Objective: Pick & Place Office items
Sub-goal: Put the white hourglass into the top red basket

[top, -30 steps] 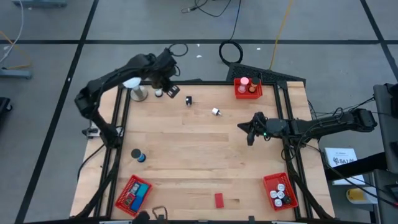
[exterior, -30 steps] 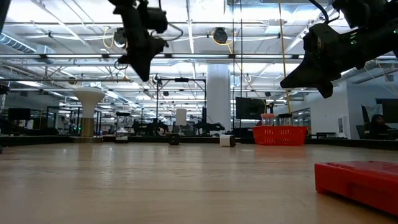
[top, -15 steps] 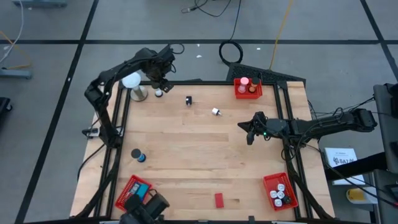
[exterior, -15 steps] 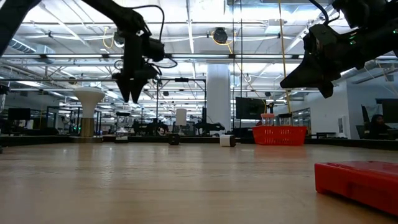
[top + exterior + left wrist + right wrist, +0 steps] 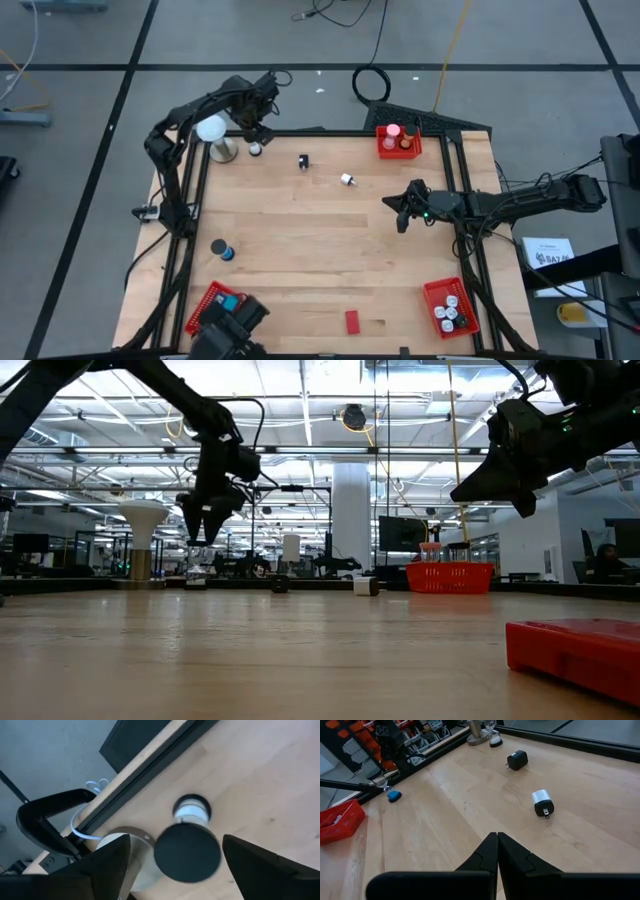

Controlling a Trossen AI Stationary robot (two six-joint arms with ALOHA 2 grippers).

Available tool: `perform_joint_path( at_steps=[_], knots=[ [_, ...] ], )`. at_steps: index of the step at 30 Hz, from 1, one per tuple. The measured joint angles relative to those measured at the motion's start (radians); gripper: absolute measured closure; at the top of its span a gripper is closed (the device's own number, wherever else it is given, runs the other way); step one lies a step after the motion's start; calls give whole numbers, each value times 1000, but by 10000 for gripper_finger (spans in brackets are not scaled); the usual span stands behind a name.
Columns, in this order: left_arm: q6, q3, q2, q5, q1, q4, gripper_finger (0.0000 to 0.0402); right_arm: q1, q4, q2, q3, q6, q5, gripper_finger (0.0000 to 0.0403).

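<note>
At the table's far-left corner, the left gripper [image 5: 254,133] hangs with its fingers spread above a small white-and-black cylinder [image 5: 256,150], which stands just beside the white ball on a metal stand [image 5: 212,130] and near the table's black edge rail [image 5: 330,131]. The left wrist view shows the cylinder [image 5: 191,809] between the two spread fingers [image 5: 107,865], apart from both, which the low view does not show. Open wood lies toward the middle, where a black adapter [image 5: 303,161] and a white plug [image 5: 347,180] rest apart. The right gripper [image 5: 402,217] hovers over bare wood with its fingers pressed together, holding nothing. Red mesh baskets [image 5: 399,141] sit at three corners.
</note>
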Motion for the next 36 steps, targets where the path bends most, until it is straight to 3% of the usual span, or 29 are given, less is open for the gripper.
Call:
perform_joint_path(
  at_steps=[10, 19, 26, 36],
  knots=[
    [33, -3, 4, 46, 11, 21, 124, 0, 0, 0, 0, -3, 0, 403],
    [22, -4, 61, 49, 7, 2, 121, 0, 0, 0, 0, -7, 0, 403],
    [21, -4, 63, 53, 4, -14, 189, 0, -1, 0, 0, -9, 0, 403],
    [36, -4, 18, 45, -18, -82, 191, 0, -1, 0, 0, -29, 0, 403]
  ],
)
